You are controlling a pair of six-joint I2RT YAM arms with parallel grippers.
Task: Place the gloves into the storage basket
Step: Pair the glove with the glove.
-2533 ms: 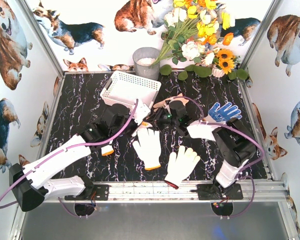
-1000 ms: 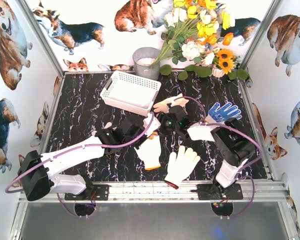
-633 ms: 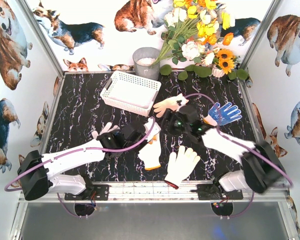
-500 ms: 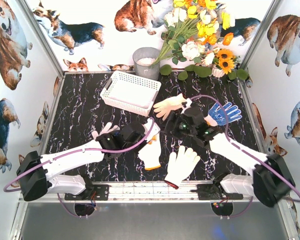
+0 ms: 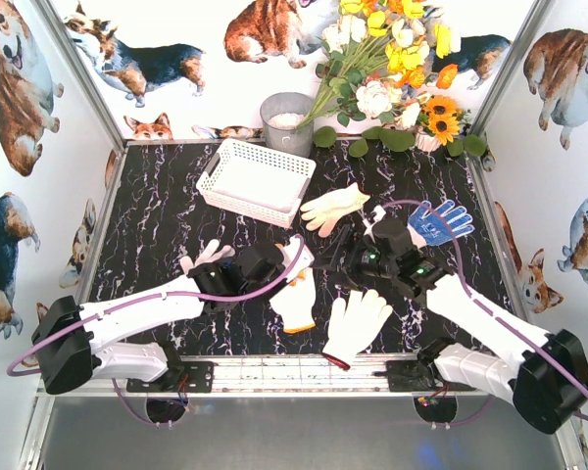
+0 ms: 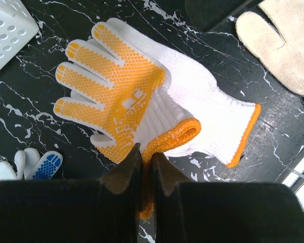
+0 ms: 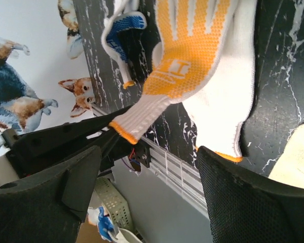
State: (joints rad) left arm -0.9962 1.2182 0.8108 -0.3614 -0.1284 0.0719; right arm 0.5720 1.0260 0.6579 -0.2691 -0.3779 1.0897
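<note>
Left tool: closed, pinching the cuff of orange-palmed glove, which lies dotted side up over white orange-trimmed glove on the bench. Right tool: jaws wide, empty, close by. Storage basket: rear left, well apart.

1. Top external: fixed high above and behind the arm bases, it faces down and forward across the whole black worktop to the corgi-print back wall. This is the farthest and widest view.
2. Left wrist: close over the worktop, it looks almost straight down past the left arm's jaws at its bottom edge onto the orange-dotted glove. A corner of the storage basket shows at top left.
3. Right wrist: near and rolled sideways, it looks out between the right arm's jaws toward the left arm.
4. Shared: both wrist views show the orange-dotted glove overlapping a white glove. The top view takes in that same spot mid-worktop.
</note>
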